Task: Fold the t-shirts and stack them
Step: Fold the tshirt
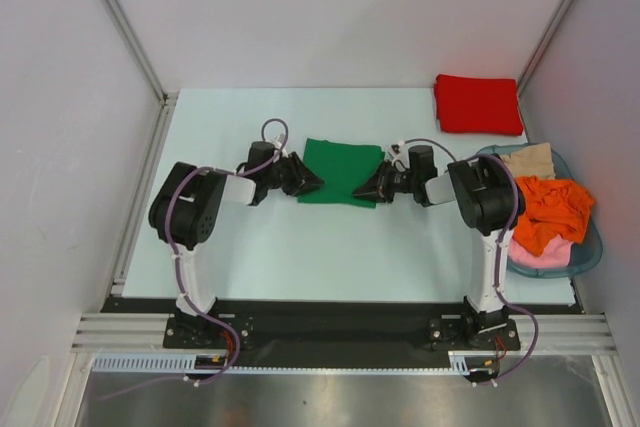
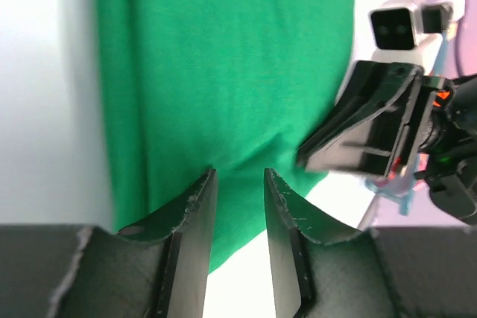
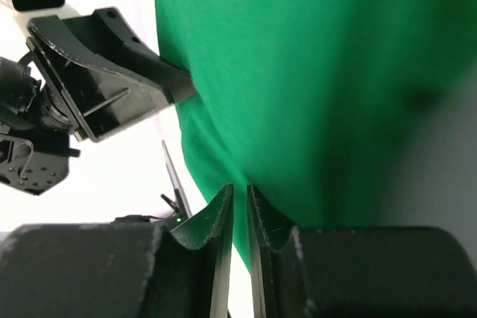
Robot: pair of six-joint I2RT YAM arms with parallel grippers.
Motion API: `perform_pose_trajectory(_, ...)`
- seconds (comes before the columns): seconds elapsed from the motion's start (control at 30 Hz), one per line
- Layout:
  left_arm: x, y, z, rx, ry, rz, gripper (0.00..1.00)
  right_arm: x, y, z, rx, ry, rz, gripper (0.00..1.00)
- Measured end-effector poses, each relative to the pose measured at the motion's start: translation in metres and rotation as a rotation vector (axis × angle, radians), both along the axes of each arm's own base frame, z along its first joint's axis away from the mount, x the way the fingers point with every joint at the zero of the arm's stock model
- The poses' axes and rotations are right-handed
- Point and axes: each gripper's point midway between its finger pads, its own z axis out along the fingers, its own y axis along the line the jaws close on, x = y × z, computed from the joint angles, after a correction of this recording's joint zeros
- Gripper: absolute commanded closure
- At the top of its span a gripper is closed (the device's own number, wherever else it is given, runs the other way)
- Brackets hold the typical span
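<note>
Bench (image 1: pixel 300 247): pale, flat, with grey walls on three sides. It carries everything below.

Left arm (image 1: pixel 190 212) and right arm (image 1: pixel 485 197): black and white, bolted at the near edge. Both are bent inward, so their ends face each other across the middle of the bench.

Basket (image 1: pixel 590 259): a blue-grey tub at the right edge of the bench, just beside the right arm's elbow.

Green shirt (image 1: pixel 342 172): folded into a flat, rough rectangle at mid-bench, between the two arms. The cloth lies smooth, with a few soft creases running towards the near edge.

Red shirt (image 1: pixel 477 104): folded square at the far right corner of the bench, well apart from the green one and just beyond the basket.

Orange garment (image 1: pixel 550 209): crumpled on top of the heap in the basket.

Beige garment (image 1: pixel 528 160): at the far end of the basket, partly under the orange.

Pink garment (image 1: pixel 540 252): at the near end of the basket, showing below the orange.

Left hand (image 2: pixel 240 173): low at the green shirt's left side, near its front corner. The fingers are spread, with a clear gap between them, and flat cloth shows through the gap.

Right hand (image 3: pixel 239 188): low at the shirt's right side, opposite the left hand. The fingers are nearly together, leaving only a thin slit, and the tips meet the cloth's edge. I cannot tell whether any cloth is nipped.
</note>
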Motion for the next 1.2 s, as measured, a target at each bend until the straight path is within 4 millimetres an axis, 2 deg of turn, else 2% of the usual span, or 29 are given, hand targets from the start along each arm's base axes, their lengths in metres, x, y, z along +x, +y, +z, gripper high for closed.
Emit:
perform_pose_trajectory(0.2,0.000,0.039,0.012,0.081,-0.008,0.063,0.61,0.002,-0.047,0.005,-0.044,-0.018,-0.073,0.82)
perform_pose_trajectory(0.3,0.001,0.045,0.031,0.094,-0.039,0.082,0.60,0.001,-0.052,0.025,-0.083,-0.057,-0.082,0.81)
perform_pose_trajectory(0.37,-0.001,0.037,0.044,0.086,-0.067,0.066,0.60,-0.002,-0.042,0.044,-0.089,-0.099,-0.062,0.80)
perform_pose_trajectory(0.43,-0.002,0.023,0.053,0.073,-0.093,0.037,0.61,0.000,-0.018,0.067,-0.071,-0.161,-0.017,0.81)
perform_pose_trajectory(0.57,-0.007,0.006,0.049,0.048,-0.081,0.013,0.63,0.008,0.034,0.091,0.000,-0.241,0.062,0.81)
perform_pose_trajectory(0.63,-0.010,0.012,0.039,0.066,-0.063,0.046,0.62,0.003,0.057,0.083,0.028,-0.226,0.101,0.82)
perform_pose_trajectory(0.7,-0.019,0.026,0.028,0.103,-0.037,0.097,0.62,0.000,0.071,0.058,0.043,-0.179,0.125,0.83)
perform_pose_trajectory(0.77,-0.026,0.038,0.027,0.138,-0.022,0.135,0.62,-0.007,0.075,0.027,0.042,-0.096,0.132,0.83)
perform_pose_trajectory(0.8,-0.026,0.043,0.032,0.151,-0.029,0.150,0.61,-0.012,0.074,0.010,0.040,-0.050,0.130,0.83)
perform_pose_trajectory(0.83,-0.025,0.047,0.039,0.158,-0.050,0.162,0.61,-0.018,0.071,0.002,0.053,-0.014,0.134,0.83)
perform_pose_trajectory(0.93,-0.016,0.052,0.067,0.155,-0.122,0.186,0.61,-0.021,0.064,0.007,0.079,-0.023,0.129,0.83)
perform_pose_trajectory(1.03,-0.007,0.048,0.085,0.131,-0.168,0.179,0.60,-0.018,0.049,0.016,0.069,-0.025,0.103,0.80)
perform_pose_trajectory(1.13,-0.001,0.033,0.085,0.108,-0.168,0.133,0.61,-0.008,0.030,0.037,0.044,-0.064,0.069,0.79)
perform_pose_trajectory(1.2,0.005,0.015,0.076,0.100,-0.156,0.092,0.61,-0.001,0.020,0.054,0.039,-0.107,0.053,0.79)
